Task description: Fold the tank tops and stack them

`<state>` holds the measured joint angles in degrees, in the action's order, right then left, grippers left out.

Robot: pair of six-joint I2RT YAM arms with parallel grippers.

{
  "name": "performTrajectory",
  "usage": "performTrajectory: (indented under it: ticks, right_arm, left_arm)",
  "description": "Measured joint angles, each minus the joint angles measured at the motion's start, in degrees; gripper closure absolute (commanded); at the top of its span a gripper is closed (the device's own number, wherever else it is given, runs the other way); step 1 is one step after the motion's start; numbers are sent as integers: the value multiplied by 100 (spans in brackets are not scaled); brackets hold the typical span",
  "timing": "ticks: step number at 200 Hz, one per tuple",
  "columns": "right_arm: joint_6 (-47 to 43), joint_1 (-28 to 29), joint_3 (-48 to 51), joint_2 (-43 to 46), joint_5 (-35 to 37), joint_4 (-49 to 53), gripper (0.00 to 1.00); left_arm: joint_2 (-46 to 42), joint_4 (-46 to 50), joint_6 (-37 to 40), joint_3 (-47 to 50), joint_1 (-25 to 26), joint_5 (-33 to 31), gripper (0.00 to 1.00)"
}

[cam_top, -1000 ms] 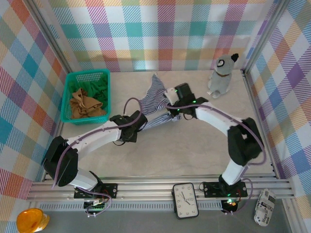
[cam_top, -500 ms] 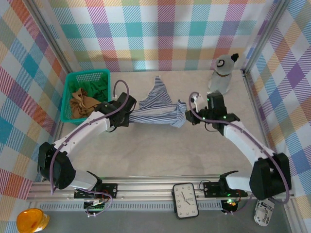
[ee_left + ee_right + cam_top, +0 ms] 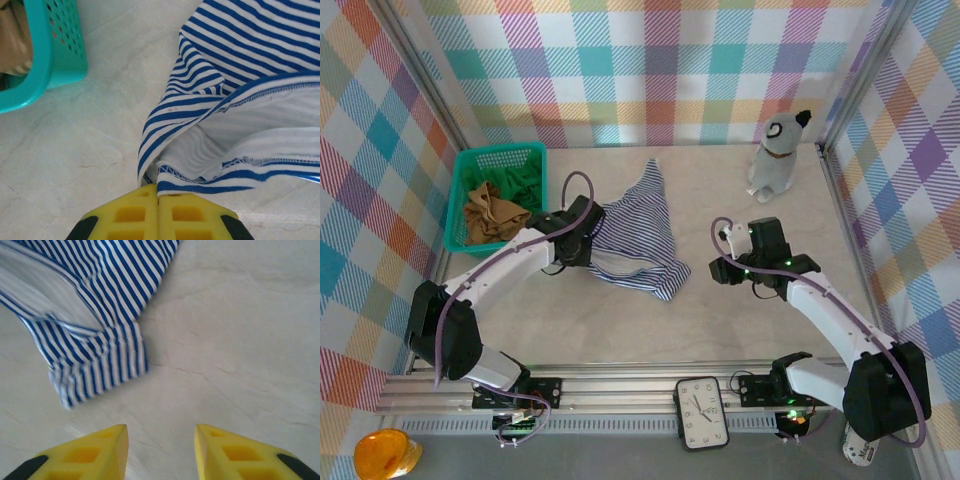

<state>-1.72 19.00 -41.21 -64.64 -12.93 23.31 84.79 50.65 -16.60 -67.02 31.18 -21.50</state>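
Observation:
The navy-and-white striped tank top [image 3: 640, 235] lies rumpled on the table's middle, one strap reaching toward the back wall. My left gripper [image 3: 588, 240] is shut on its left hem; in the left wrist view the yellow fingertips [image 3: 159, 192] pinch the white-trimmed edge of the striped top [image 3: 240, 100]. My right gripper [image 3: 720, 268] stands open to the right of the cloth, nothing between its fingers [image 3: 160, 437]; a folded corner of the striped top [image 3: 100, 365] lies just ahead of it. The tan-brown top [image 3: 492, 215] and green top [image 3: 520, 182] sit in the basket.
The teal mesh basket [image 3: 460, 205] stands at the back left, its wall [image 3: 55, 55] close to my left gripper. A grey toy dog [image 3: 778, 155] sits at the back right. Bare marble table [image 3: 650, 320] lies in front of the cloth.
My right gripper has let go of the striped top's right end and drawn back to the right. The cloth, stretched between both grippers before, has dropped onto the table.

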Motion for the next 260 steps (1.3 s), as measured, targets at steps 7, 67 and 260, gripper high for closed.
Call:
performTrajectory:
  ticks: [7,67,260]
  right_arm:
    - [295,98,-68,-160,-37,-37,52]
    - [1985,872,-1189,-2201,321,-216,53]
    - [1582,1119,-2002,-3407,1104,120,100]
  left_arm:
    - [4,4,0,22,0,13,100]
    - [26,-22,0,118,0,155,100]
    - [175,-114,151,175,0,144,100]
